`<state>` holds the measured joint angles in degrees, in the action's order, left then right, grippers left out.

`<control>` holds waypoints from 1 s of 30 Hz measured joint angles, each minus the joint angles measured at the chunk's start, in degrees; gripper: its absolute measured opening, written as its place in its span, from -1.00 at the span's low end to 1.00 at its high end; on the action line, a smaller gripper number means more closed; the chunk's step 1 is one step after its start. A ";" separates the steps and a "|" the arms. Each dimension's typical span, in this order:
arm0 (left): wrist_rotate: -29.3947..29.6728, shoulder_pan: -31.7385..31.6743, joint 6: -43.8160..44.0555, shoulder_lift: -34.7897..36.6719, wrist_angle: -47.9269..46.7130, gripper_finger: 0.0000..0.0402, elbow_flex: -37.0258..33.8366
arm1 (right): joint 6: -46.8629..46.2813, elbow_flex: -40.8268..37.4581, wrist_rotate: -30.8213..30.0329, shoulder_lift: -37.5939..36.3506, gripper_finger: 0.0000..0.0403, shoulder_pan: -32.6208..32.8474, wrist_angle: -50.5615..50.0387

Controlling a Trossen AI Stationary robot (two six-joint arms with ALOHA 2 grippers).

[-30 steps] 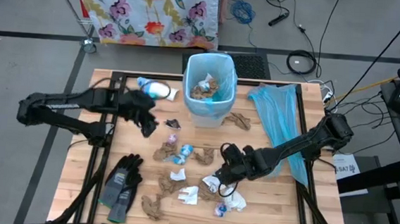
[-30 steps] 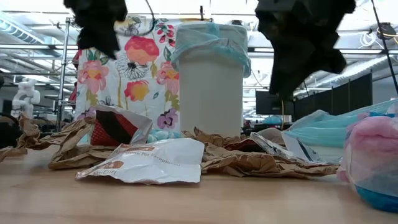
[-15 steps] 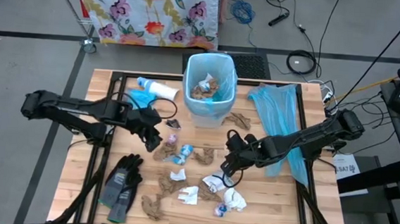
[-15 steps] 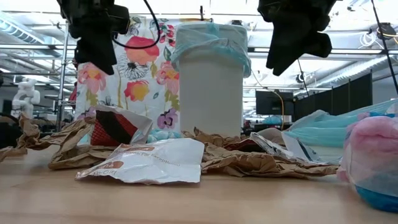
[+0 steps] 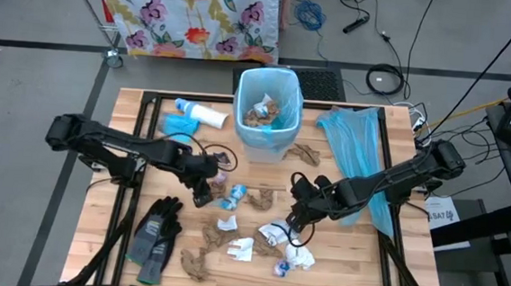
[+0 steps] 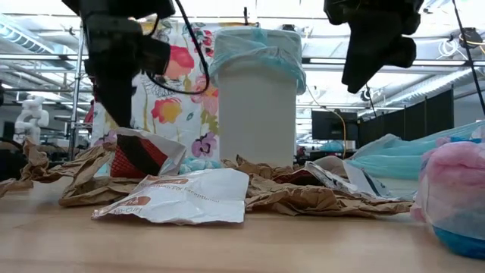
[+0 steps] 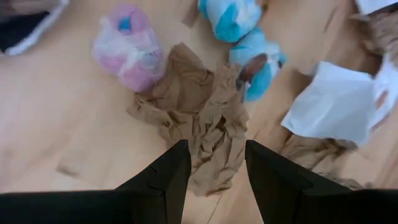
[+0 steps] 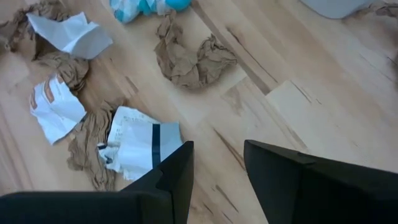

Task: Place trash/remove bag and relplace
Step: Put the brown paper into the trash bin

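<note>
Table [image 5: 364, 268]: wooden, trash bin [image 5: 267, 113] at far centre. Trash [image 5: 232, 222] scattered mid-table, some inside bin. Left pincer [image 5: 205, 192] low over crumpled brown paper wad [image 7: 205, 127], fingers parted, holding nothing. Right pincer [image 5: 296, 220] above white wrapper [image 8: 140, 144], fingers apart, empty.

The whole desk [image 5: 356, 258] is seen from above at a slant. From desk height, the bin [image 6: 258, 95] is seen far across. Each wrist view is aimed close down past its own pincer. The bin is shared by the high and low views.
</note>
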<state>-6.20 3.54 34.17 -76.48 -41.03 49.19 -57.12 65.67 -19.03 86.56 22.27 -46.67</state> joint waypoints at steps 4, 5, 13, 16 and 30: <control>0.24 0.36 -0.02 -4.76 3.24 -0.22 0.00 | 0.00 0.00 0.00 -0.02 -0.34 0.78 -0.01; 0.26 0.36 -0.01 -5.90 4.34 -0.22 0.00 | 0.00 0.00 -0.01 -0.02 -0.34 0.98 -0.01; -0.67 0.49 3.04 -9.67 9.30 -0.86 0.05 | -0.56 0.00 -0.02 -0.02 -0.34 3.12 -1.49; -0.66 0.78 4.33 -9.68 8.15 -0.96 1.73 | -1.77 0.00 -0.02 -0.02 -0.34 3.90 -2.58; 6.59 1.86 4.39 -1.80 -10.63 -0.99 21.03 | -9.38 -1.22 -0.93 -0.02 -0.34 5.37 -7.51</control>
<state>0.40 5.40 38.56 -78.28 -51.66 70.22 -66.50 64.45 -19.96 86.54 27.64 -54.18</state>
